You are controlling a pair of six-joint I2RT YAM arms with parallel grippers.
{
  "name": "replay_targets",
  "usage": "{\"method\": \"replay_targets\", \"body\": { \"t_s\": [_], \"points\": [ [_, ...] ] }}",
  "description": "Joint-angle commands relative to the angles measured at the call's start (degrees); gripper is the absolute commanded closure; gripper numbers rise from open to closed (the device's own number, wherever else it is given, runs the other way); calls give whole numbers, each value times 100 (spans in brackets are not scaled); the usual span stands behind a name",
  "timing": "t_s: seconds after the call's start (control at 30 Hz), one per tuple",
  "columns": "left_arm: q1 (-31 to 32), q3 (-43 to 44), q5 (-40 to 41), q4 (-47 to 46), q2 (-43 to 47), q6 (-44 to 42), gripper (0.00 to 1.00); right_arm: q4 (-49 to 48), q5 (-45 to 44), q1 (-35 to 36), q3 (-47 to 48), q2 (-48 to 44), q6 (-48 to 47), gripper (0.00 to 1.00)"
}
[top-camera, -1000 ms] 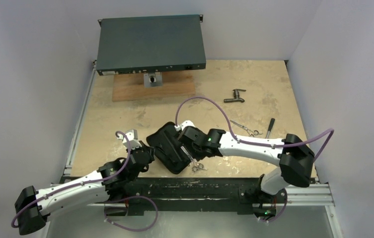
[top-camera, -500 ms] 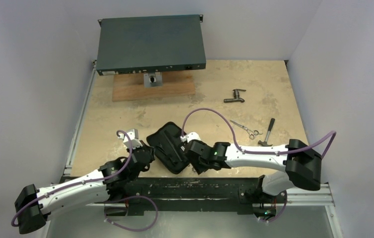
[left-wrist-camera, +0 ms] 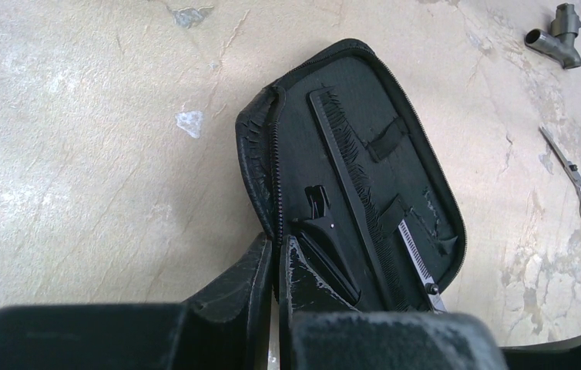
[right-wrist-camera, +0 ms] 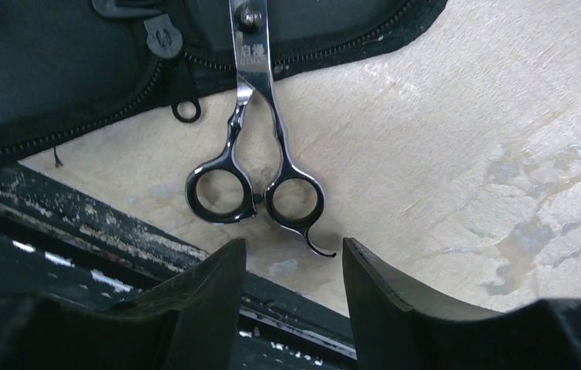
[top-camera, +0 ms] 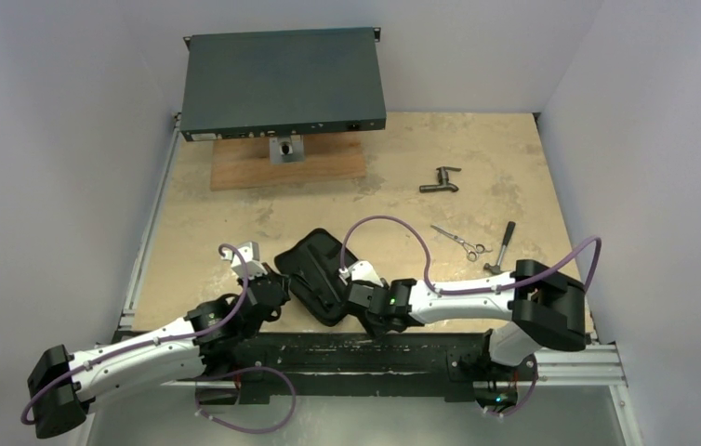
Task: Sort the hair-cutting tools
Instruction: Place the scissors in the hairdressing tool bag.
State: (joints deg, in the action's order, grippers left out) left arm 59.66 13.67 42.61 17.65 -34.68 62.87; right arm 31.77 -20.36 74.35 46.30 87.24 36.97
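**Desk:** What fills the overhead view?

**Photographer:** A tan bench (top-camera: 235, 214), with a dark flat equipment box (top-camera: 282, 79) at top centre. The box is held up above a wooden board (top-camera: 244, 169) on a metal mount.

**Desk:** And the case?

**Photographer:** A black zip case (left-wrist-camera: 303, 139) lies open at lower centre, between the two arms. The left end effector (left-wrist-camera: 276, 243) is pinched onto its zippered edge, fingers nearly together.

**Desk:** The right one?

**Photographer:** The right end effector (right-wrist-camera: 291, 250) is about half open and holds nothing. It sits just short of the finger rings of the silver scissors (right-wrist-camera: 250, 58).

**Desk:** Where are the tools?

**Photographer:** The comb (left-wrist-camera: 349, 193) runs lengthwise down the middle of the case, beside two straps. The silver scissors have their blades inside the case, and their handles lie on the bench past the zip, near the front rail. A second pair of scissors (top-camera: 459, 242) lies loose on the bench at centre right, well apart from the case.

**Desk:** Smaller items?

**Photographer:** A hammer (top-camera: 503, 243) lies just right of the loose pair, and a T-shaped fitting (top-camera: 440, 180) sits above them. The clip-like piece (left-wrist-camera: 322, 231) lies in the case just left of the comb.
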Motion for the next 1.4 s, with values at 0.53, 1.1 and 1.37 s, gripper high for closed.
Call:
{"method": "replay_targets", "body": {
  "t_s": [0.53, 1.1, 1.37],
  "points": [
    [25, 112, -214, -237, -65, -161, 100, 14, -809, -80, 393, 167, 470, 67],
    [22, -39, -345, -279, 72, -201, 100, -558, -957, -450, 759, 303, 11, 63],
    [27, -66, -411, -397, -47, -216, 100, -689, -887, -645, 1045, 543, -221, 64]
  ]
}}
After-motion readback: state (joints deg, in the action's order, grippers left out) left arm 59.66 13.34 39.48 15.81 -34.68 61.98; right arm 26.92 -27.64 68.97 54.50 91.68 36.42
